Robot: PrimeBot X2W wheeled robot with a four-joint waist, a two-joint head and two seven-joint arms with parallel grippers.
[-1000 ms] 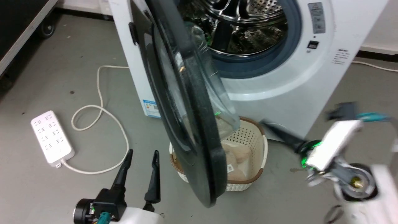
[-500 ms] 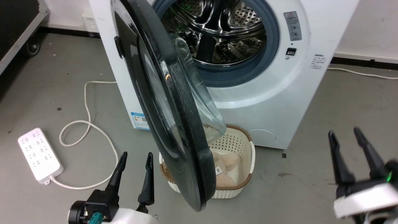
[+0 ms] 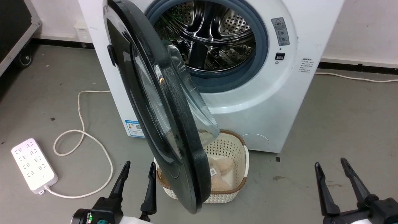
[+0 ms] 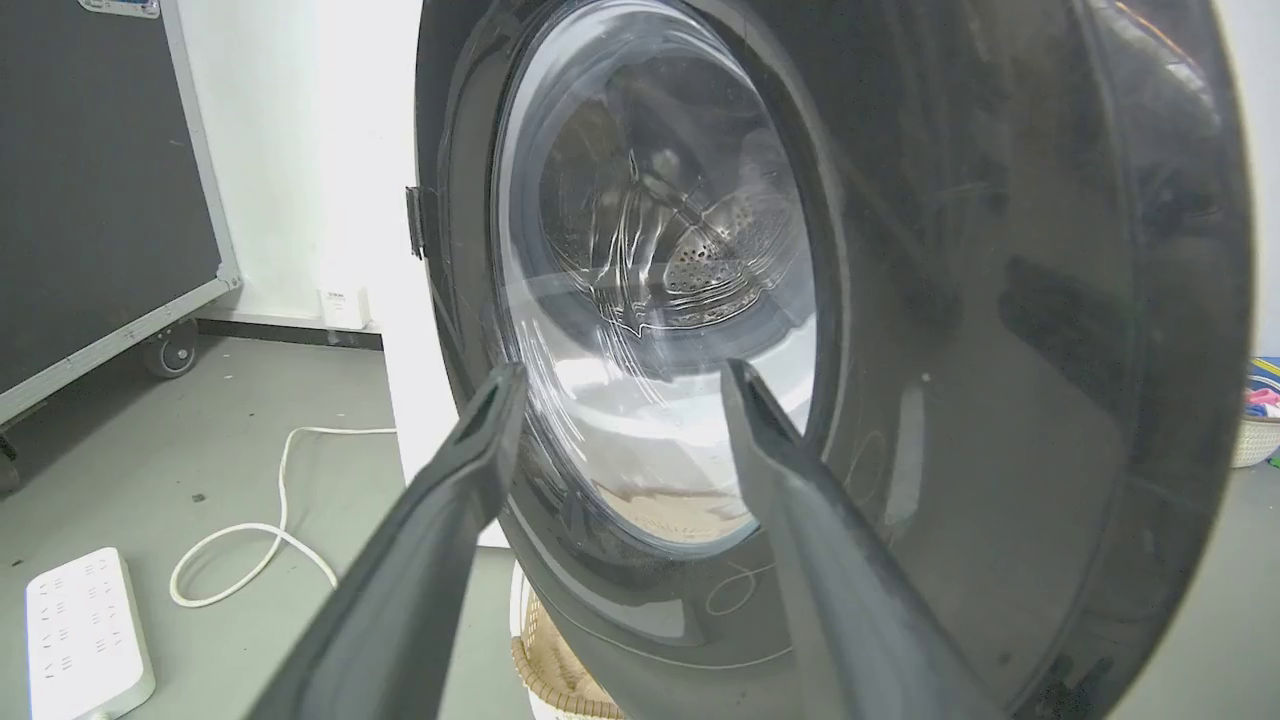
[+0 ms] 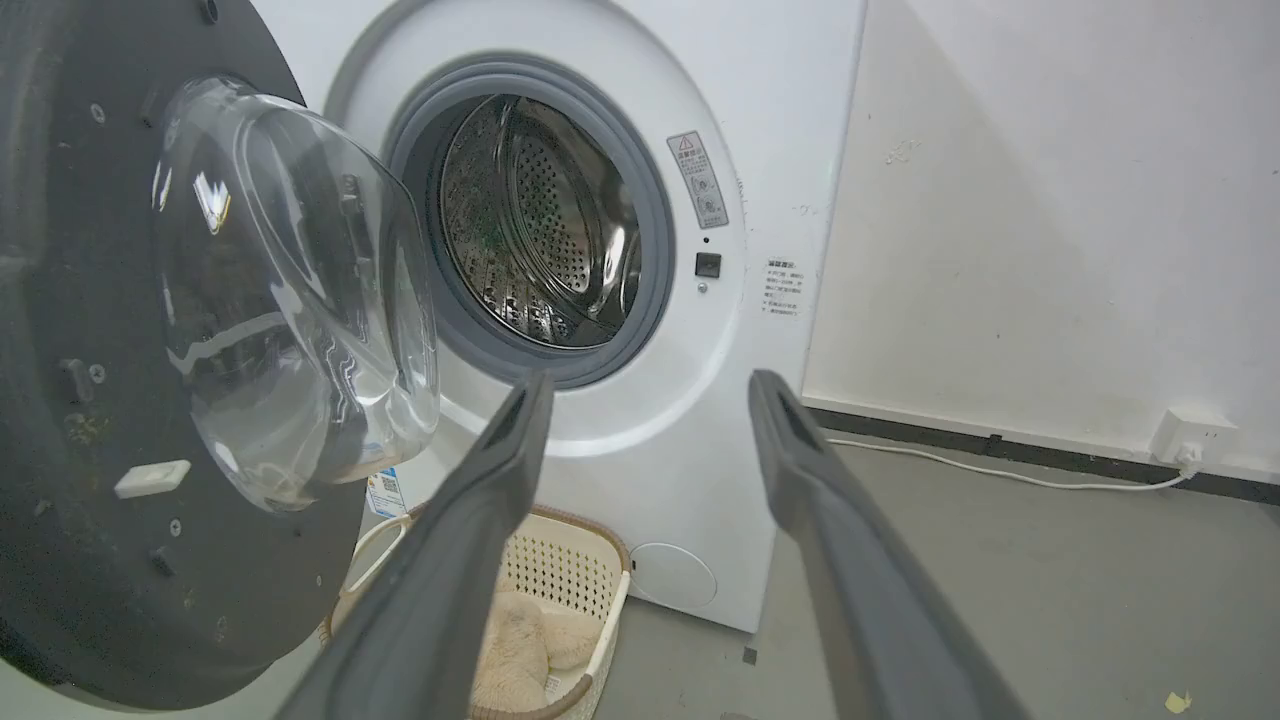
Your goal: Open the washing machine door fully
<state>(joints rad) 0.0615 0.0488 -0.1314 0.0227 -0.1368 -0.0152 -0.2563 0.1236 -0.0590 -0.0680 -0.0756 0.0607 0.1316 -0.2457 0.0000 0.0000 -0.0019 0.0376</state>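
Note:
The washing machine door (image 3: 161, 115) stands swung out edge-on toward me, hinged at the left of the white washing machine (image 3: 264, 102), whose steel drum (image 3: 208, 37) is exposed. The left wrist view faces the door's glossy outer side (image 4: 1000, 330); the right wrist view faces its matte inner face (image 5: 70, 420) and glass bowl (image 5: 290, 300). My left gripper (image 3: 138, 166) is open, low at the left beside the door's lower rim and holding nothing. At the lower right my right gripper (image 3: 331, 165) is open too, away from the door.
A cream perforated basket (image 3: 234, 149) with beige cloth sits on the floor below the door. A white power strip (image 3: 32, 165) and its looping cable (image 3: 80, 137) lie at the left. A wheeled black case (image 3: 15, 28) stands far left. A wall (image 5: 1050, 200) is to the machine's right.
The head camera has tilted up, showing more of the drum. My right arm has swung from a blurred pose beside the basket down to the lower right corner, fingers now pointing up.

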